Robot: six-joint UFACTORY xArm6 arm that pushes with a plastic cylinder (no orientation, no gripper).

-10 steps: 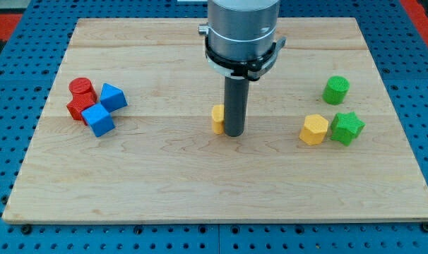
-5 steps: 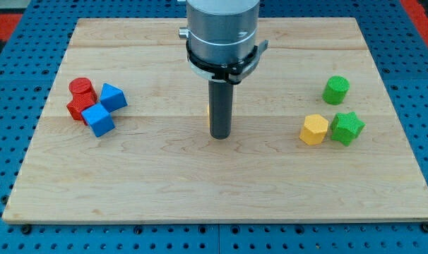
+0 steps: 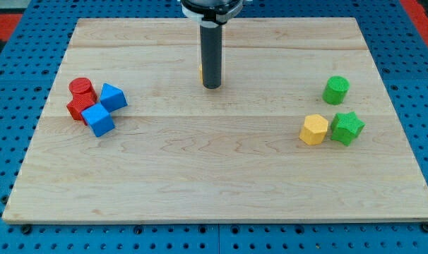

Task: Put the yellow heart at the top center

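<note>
My tip (image 3: 212,86) rests on the wooden board (image 3: 221,176), a little left of centre in the upper part. The yellow heart (image 3: 201,72) is almost wholly hidden behind the rod; only a thin yellow sliver shows at the rod's left edge, just above the tip. The tip is right against it, on its lower side.
A red cylinder (image 3: 81,88), a red block (image 3: 75,108), a blue cube and a blue triangle cluster at the left. A green cylinder (image 3: 335,90), a yellow hexagon (image 3: 314,130) and a green star (image 3: 347,128) sit at the right.
The rod has moved toward the view's top and slightly left, pushing the yellow heart upward from the board's centre. The other blocks have not moved.
</note>
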